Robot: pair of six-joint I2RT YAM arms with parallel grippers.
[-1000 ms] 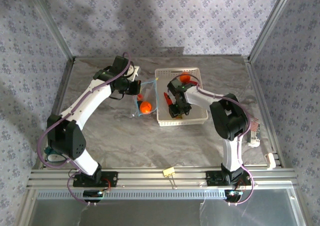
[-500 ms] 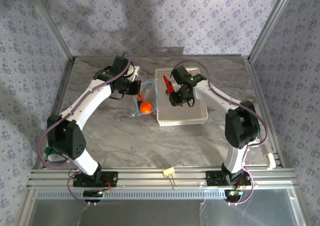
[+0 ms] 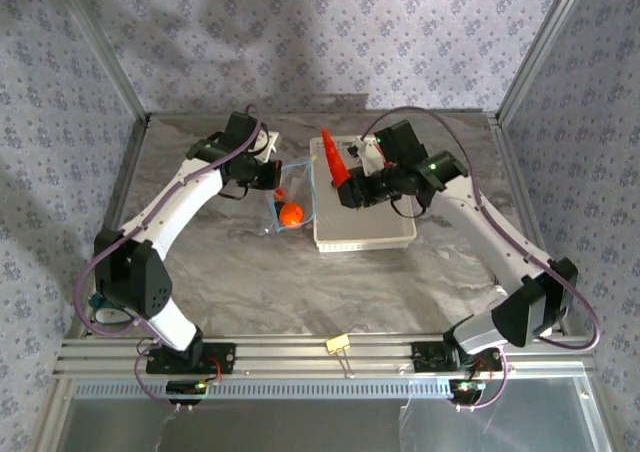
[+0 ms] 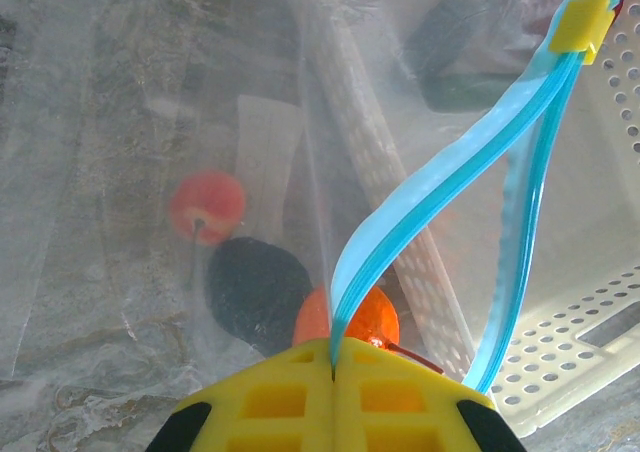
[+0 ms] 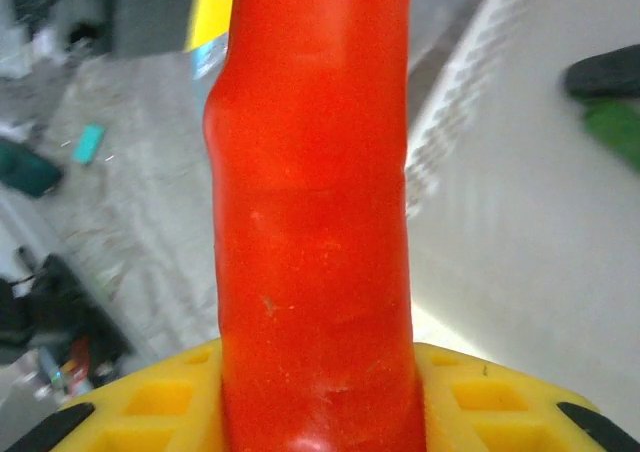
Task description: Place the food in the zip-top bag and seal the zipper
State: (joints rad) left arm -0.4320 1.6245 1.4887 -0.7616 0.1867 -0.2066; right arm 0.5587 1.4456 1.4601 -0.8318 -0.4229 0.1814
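The clear zip-top bag [image 3: 283, 204] lies left of the white basket. My left gripper [image 4: 333, 357] is shut on the light blue zipper [image 4: 440, 172] and holds the mouth up and parted. Inside the bag lie an orange round fruit [image 4: 362, 317], a dark piece [image 4: 255, 287] and a smaller reddish fruit [image 4: 207, 202]. My right gripper [image 3: 347, 188] is shut on a long red pepper [image 5: 315, 222], which points up and slightly left over the basket's back rim, its tip [image 3: 326, 137] close to the bag's mouth. A dark green piece [image 5: 612, 122] lies in the basket.
The white perforated basket [image 3: 390, 234] stands mid-table, right against the bag. A yellow slider [image 4: 583, 24] sits on the zipper's far end. A small yellow clip [image 3: 337, 344] rests on the front rail. Metal frame posts border the table on both sides.
My right arm has lifted the red pepper out of the basket and carried it almost straight up, its elbow swinging out right. The left arm and bag stayed put.
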